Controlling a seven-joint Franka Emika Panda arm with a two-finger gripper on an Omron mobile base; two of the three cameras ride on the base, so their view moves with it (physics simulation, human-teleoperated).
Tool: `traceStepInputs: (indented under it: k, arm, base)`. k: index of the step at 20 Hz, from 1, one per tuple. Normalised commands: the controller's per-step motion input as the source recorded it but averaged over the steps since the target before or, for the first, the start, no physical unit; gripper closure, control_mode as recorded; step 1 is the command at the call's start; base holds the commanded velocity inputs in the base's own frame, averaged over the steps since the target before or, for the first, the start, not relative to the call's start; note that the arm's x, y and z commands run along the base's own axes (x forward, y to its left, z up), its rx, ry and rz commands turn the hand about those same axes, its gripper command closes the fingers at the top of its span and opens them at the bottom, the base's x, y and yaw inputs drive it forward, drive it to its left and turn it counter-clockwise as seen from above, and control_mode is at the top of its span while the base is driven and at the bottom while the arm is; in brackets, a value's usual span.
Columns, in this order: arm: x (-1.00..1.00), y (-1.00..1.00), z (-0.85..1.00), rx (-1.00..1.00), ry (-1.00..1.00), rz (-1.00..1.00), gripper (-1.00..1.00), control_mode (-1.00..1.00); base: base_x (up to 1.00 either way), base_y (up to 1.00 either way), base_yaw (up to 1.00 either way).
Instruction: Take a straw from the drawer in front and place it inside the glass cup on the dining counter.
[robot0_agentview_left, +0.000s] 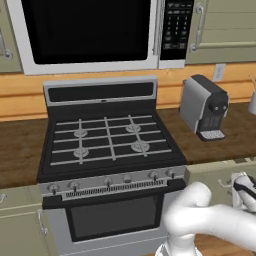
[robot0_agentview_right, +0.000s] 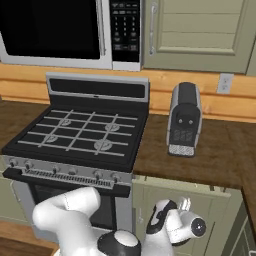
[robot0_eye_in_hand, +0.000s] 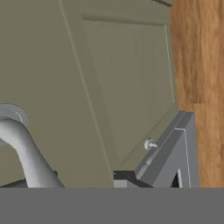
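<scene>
Sage-green cabinet fronts sit below the wooden worktop (robot0_agentview_right: 220, 150) to the right of the range. The drawer (robot0_agentview_right: 200, 197) lies just under the worktop edge at about 5 o'clock in the right base view, its flat front facing the base; in the left base view its front (robot0_agentview_left: 220, 175) shows at 4 o'clock, beside the oven. Whether it is pulled out at all cannot be told. The arm's white wrist and hand (robot0_agentview_right: 175, 225) hang directly in front of this drawer front, low at 6 o'clock in the right base view and at the right edge (robot0_agentview_left: 245, 192) in the left base view. The hand view looks close along a green panelled cabinet door (robot0_eye_in_hand: 127, 78), with a silver bar handle (robot0_eye_in_hand: 26, 153) curving in at 8 o'clock, very near the camera, and a small silver knob (robot0_eye_in_hand: 149, 144) at 5 o'clock; wooden floor (robot0_eye_in_hand: 199, 57) runs down the 3 o'clock side. The gripper's fingertips are hidden, so spread or pinching cannot be told, nor whether they touch the handle. A black gas stove (robot0_agentview_left: 107, 137) with oven below fills the centre, a microwave (robot0_agentview_left: 90, 32) hangs at 12 o'clock, and a grey coffee machine (robot0_agentview_right: 184, 120) stands on the worktop at 2 o'clock from the burners.
</scene>
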Motion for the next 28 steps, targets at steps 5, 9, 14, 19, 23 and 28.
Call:
traceStepInputs:
  k: [5, 9, 14, 19, 23, 28]
  arm:
    - [-1.0, -0.82, -0.5, 0.15, 0.0, -0.03, 1.0, -1.0]
    - [-1.0, -0.62, -0.55, 0.03, 0.06, -0.07, 1.0, -1.0]
    - [-1.0, -0.4, -0.73, -0.03, 0.23, -0.07, 1.0, -1.0]
    - [-1.0, -0.36, -0.84, -0.06, 0.23, -0.06, 1.0, -1.0]
    - [-1.0, -0.37, -0.87, -0.07, 0.23, -0.04, 1.0, -1.0]
    - [-1.0, -0.49, -0.8, -0.04, 0.2, -0.01, 1.0, -1.0]
  base:
    - [0.0, 0.0, 0.0]
    - [0.0, 0.0, 0.0]
    - [0.0, 0.0, 0.0]
    - [0.0, 0.0, 0.0]
    - [0.0, 0.0, 0.0]
    - [0.0, 0.0, 0.0]
